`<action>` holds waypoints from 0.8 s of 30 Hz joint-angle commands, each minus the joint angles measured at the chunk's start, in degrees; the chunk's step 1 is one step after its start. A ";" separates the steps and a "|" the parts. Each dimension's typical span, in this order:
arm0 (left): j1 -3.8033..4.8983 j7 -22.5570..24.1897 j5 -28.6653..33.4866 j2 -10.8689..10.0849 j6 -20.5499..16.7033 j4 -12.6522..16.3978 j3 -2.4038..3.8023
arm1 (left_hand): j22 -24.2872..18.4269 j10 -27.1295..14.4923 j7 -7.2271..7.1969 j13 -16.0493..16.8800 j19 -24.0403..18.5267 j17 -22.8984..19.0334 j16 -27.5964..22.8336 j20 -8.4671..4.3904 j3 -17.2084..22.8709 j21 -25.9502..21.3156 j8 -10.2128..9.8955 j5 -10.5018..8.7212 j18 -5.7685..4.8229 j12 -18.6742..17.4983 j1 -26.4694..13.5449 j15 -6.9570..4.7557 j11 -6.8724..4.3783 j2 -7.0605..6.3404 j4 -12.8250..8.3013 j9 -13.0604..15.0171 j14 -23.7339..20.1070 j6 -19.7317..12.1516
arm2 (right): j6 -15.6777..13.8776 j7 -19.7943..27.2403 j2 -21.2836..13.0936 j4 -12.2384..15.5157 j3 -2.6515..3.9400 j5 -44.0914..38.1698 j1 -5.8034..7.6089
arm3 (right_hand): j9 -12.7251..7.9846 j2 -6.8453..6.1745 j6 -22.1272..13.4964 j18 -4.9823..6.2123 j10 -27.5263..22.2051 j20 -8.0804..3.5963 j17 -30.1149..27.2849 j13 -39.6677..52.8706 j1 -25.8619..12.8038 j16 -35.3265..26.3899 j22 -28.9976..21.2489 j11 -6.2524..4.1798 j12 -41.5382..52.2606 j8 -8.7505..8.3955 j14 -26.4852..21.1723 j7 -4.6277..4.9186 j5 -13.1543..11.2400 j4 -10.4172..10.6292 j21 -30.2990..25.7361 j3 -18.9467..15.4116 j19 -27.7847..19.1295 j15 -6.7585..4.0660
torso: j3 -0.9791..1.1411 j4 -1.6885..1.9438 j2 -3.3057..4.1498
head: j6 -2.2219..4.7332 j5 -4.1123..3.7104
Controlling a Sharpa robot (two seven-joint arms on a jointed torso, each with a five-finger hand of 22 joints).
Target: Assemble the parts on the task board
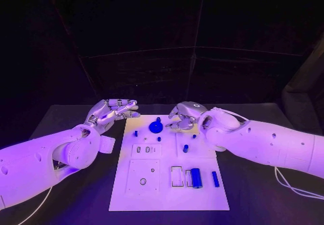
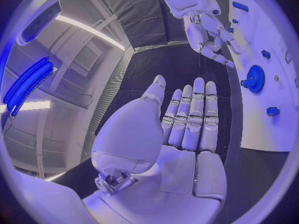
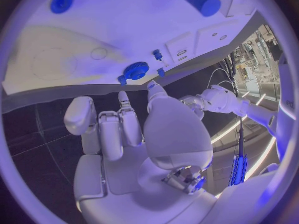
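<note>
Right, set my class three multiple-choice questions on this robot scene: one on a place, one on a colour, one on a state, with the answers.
1. Where on the task board is the blue gear? A: at its near edge. B: at its far end. C: at its near left corner.
2. What colour is the large cylinder? A: blue. B: yellow. C: red.
3. How is the left hand? A: gripping the gear. B: pressed flat on the board. C: open and empty.
Answers: 1 B, it lies at the end away from the robot. 2 A, blue against the white board. 3 C, the left wrist view shows straight fingers holding nothing.
</note>
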 commanded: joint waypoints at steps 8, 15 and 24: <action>0.09 0.43 -0.16 -0.04 0.40 -0.38 0.06 | -0.12 0.42 0.15 -0.06 0.36 0.17 -0.50 -0.04 0.20 -0.47 -0.49 -0.23 0.89 -0.42 0.57 0.01 0.08 0.62 -0.82 -0.06 0.28 0.08 | 4.38 12.33 -11.71 1.07 0.01 21.79 0.53 | -0.11 -0.60 0.74 0.25 0.47 -0.36 4.77 6.45 10.26 -0.88 -2.44 -0.52 -2.24 0.06 3.81 -0.02 -4.25 -8.66 -1.31 0.95 -1.76 -0.51 | 0.19 -1.43 -0.34 | 0.35 -0.36; 0.08 0.57 -0.16 0.29 0.67 -0.87 0.04 | -0.12 0.42 0.15 -0.06 0.37 0.18 -0.50 -0.04 0.20 -0.47 -0.49 -0.23 0.89 -0.42 0.58 0.00 0.08 0.64 -0.83 -0.06 0.29 0.08 | 3.63 15.02 -14.91 -0.81 -0.03 20.99 0.48 | -0.19 -0.92 -0.01 0.36 -0.61 -0.31 4.77 5.03 10.53 -0.92 -3.07 -0.42 -4.20 -0.07 3.81 0.14 -4.96 -9.49 -1.63 0.46 -2.09 -0.41 | 0.28 -1.54 -0.30 | 0.58 -0.67; 0.07 0.55 -0.16 0.71 0.87 -1.61 -0.01 | -0.12 0.42 0.15 -0.06 0.37 0.18 -0.50 -0.04 0.20 -0.47 -0.49 -0.23 0.89 -0.42 0.58 0.00 0.08 0.64 -0.83 -0.06 0.29 0.08 | 3.53 16.27 -14.39 -2.94 -0.06 20.63 0.00 | -0.17 -0.62 -0.32 0.42 -0.70 -0.26 4.68 4.97 10.62 -1.00 -3.47 -0.37 -4.27 0.00 3.79 0.20 -4.04 -9.89 -1.86 0.33 -2.31 -0.36 | 0.20 -1.24 -0.29 | 0.57 -1.00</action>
